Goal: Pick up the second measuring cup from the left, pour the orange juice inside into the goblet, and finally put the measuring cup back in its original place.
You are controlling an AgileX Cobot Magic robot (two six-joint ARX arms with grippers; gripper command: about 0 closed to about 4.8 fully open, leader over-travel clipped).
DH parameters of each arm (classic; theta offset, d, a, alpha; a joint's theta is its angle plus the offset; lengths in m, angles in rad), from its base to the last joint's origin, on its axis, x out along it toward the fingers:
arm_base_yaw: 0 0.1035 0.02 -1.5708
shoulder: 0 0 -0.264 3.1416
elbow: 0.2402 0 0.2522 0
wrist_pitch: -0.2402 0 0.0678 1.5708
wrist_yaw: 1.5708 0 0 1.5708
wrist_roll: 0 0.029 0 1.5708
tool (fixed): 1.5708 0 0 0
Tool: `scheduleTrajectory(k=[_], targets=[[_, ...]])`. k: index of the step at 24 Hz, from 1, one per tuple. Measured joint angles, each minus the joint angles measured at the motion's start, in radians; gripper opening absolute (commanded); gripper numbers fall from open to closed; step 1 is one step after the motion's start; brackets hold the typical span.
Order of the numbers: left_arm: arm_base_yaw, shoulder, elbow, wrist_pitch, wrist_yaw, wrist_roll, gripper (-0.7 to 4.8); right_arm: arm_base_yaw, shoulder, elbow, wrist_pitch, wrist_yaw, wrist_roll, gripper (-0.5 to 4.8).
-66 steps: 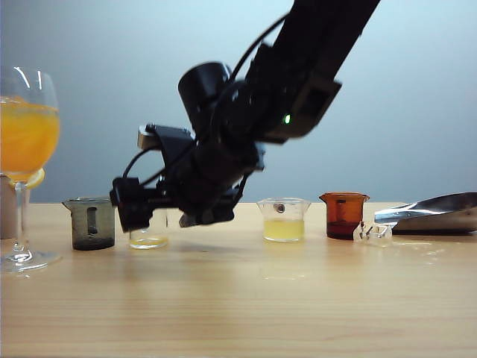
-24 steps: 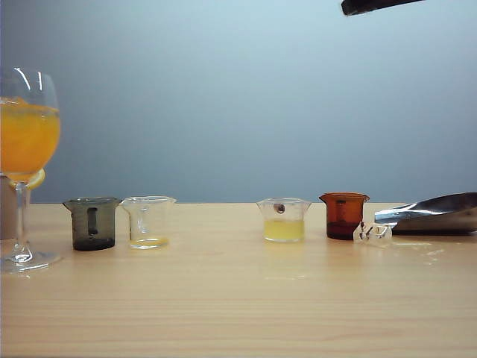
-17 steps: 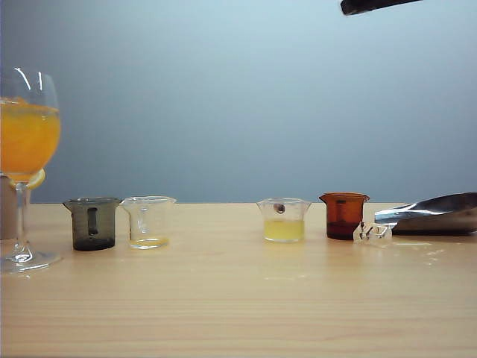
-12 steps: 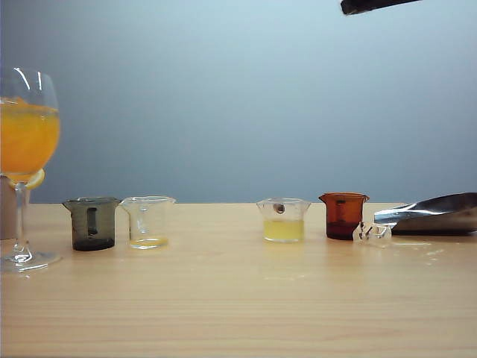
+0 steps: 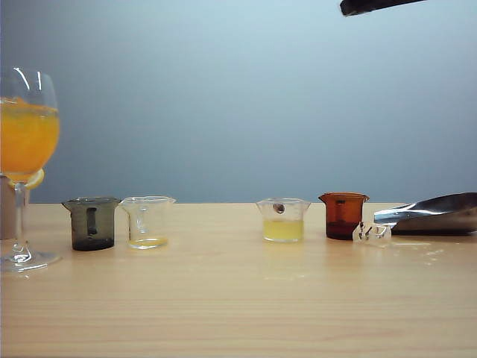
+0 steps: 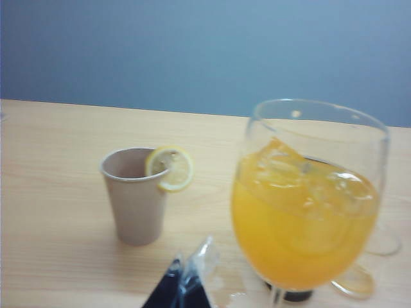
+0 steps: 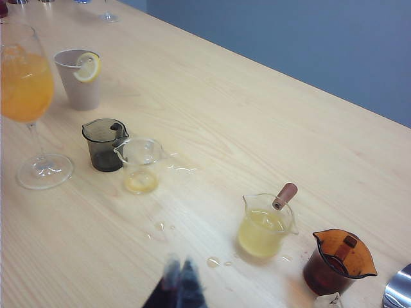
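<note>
The second measuring cup (image 5: 147, 221) (image 7: 141, 165) stands upright on the table between the smoky grey cup (image 5: 92, 222) and the pale yellow cup (image 5: 283, 219). Only a thin yellowish film lies in its bottom. The orange juice (image 5: 27, 138) (image 6: 302, 224) fills most of the goblet (image 5: 28, 89) at the far left. My left gripper (image 6: 186, 282) hovers shut near the goblet's bowl, holding nothing. Well short of the row of cups, my right gripper (image 7: 181, 269) hangs nearly shut. Neither gripper shows in the exterior view.
A paper cup (image 6: 138, 192) with a lemon slice stands behind the goblet. An amber cup (image 5: 343, 215), a small clear piece (image 5: 372, 234) and a metal scoop (image 5: 432, 213) sit at the right. Droplets (image 7: 157, 228) wet the table. A dark arm part (image 5: 373, 6) crosses the top edge.
The right arm, which had its gripper at the second measuring cup, has withdrawn out of the exterior view. The cup stays standing in the row. Nothing on the table has moved in the last second.
</note>
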Motion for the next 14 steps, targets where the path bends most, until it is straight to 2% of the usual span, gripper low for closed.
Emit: scheduleTrajectory(k=[4, 8, 10, 14], targets=[[0.000, 0.000, 0.000, -0.007, -0.067, 0.036, -0.06, 0.000, 0.000, 0.000, 0.000, 0.000, 0.000, -0.01], [0.000, 0.000, 0.000, -0.011, -0.068, 0.047, -0.01, 0.000, 0.000, 0.000, 0.000, 0.000, 0.000, -0.01], [0.000, 0.000, 0.000, -0.012, -0.068, 0.048, 0.31, 0.000, 0.000, 0.000, 0.000, 0.000, 0.000, -0.01], [0.000, 0.000, 0.000, -0.019, -0.068, 0.048, 0.30, 0.000, 0.000, 0.000, 0.000, 0.000, 0.000, -0.01]])
